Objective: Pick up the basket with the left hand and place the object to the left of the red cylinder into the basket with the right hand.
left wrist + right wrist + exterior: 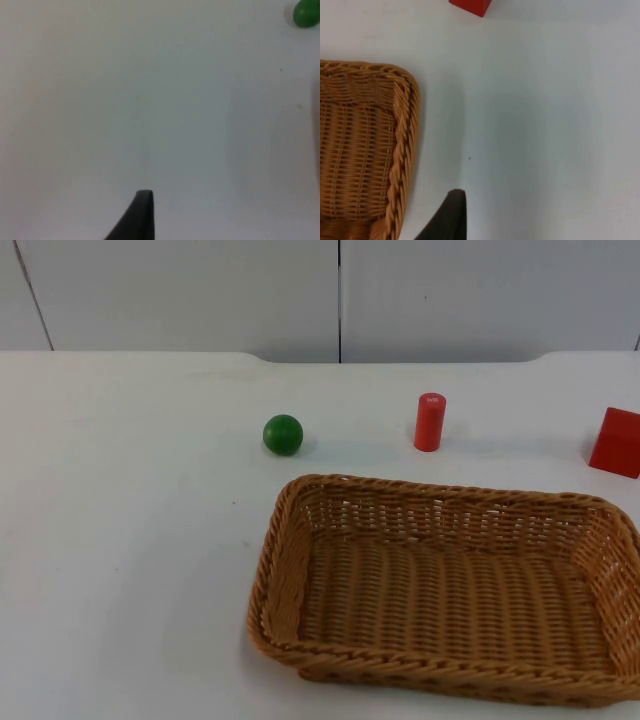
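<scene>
The basket [440, 590] sits flat on the table [120, 540], not lifted, with the green ball [283, 434] just behind it, left of the red cylinder [429, 422], while both grippers wait above; whether their fingers are spread cannot be told.

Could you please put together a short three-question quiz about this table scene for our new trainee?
1. True or false: the green ball lies inside the wicker basket.
2. What stands nearest the table's right edge: A) the ball, B) the red cylinder, C) the red block?
3. Which object should the right claw put into the basket?

Key: 1. False, it lies on the table. 2. C. 3. The green ball, left of the cylinder.
</scene>
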Motion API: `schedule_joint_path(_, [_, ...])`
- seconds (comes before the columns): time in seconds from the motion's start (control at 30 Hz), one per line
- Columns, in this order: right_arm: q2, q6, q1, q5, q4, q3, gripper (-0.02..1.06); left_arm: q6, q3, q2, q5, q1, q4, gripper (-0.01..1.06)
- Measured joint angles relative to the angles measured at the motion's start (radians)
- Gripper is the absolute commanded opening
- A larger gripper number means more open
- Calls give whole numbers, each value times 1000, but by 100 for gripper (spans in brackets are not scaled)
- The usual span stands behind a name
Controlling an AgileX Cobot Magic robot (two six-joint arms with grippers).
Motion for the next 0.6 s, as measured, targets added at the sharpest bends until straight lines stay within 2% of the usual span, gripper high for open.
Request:
schedule_joint_path(0.23, [0,0,0,-4,0,0,105,190,-23,250,-31,-3,-206,105])
schedule_joint_path(0.37, [0,0,0,-7,-2,0,105,232,-81,396,-35,-51,-247,105])
schedule_joint_path(0.57, [0,0,0,-7,-2,0,105,241,-215,650,-54,-201,-264,105])
schedule_joint_path(0.6, [0,0,0,-7,-2,0,105,241,-215,650,-54,-201,-264,105])
